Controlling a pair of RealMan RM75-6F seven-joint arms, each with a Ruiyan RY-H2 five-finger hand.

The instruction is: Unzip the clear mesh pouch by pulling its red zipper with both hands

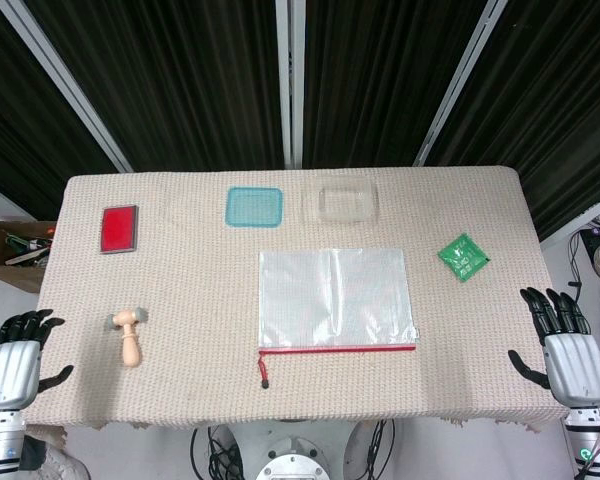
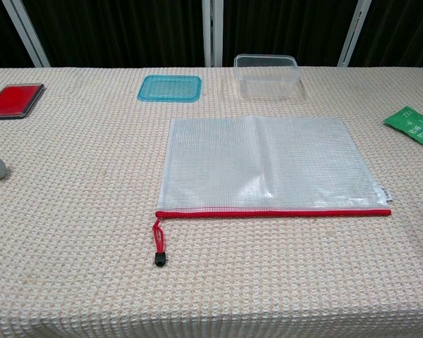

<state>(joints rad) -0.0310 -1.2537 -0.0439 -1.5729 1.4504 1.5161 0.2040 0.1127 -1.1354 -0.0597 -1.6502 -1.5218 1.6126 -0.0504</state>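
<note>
The clear mesh pouch [image 1: 335, 296] [image 2: 268, 163] lies flat near the middle of the table. Its red zipper [image 1: 337, 348] [image 2: 275, 212] runs along the near edge and looks closed. A red cord with a black pull tab [image 1: 265, 375] [image 2: 159, 252] trails from the zipper's left end. My left hand [image 1: 18, 350] hovers off the table's left edge, fingers spread, holding nothing. My right hand [image 1: 562, 345] hangs off the right edge, fingers spread and empty too. Neither hand shows in the chest view.
A toy hammer [image 1: 129, 336] lies left of the pouch. A red ink pad [image 1: 119, 228], a blue lid [image 1: 255, 206] and a clear plastic box [image 1: 347, 201] sit along the back. A green packet [image 1: 464, 256] lies at right. The table [image 1: 180, 300] has a woven beige cloth.
</note>
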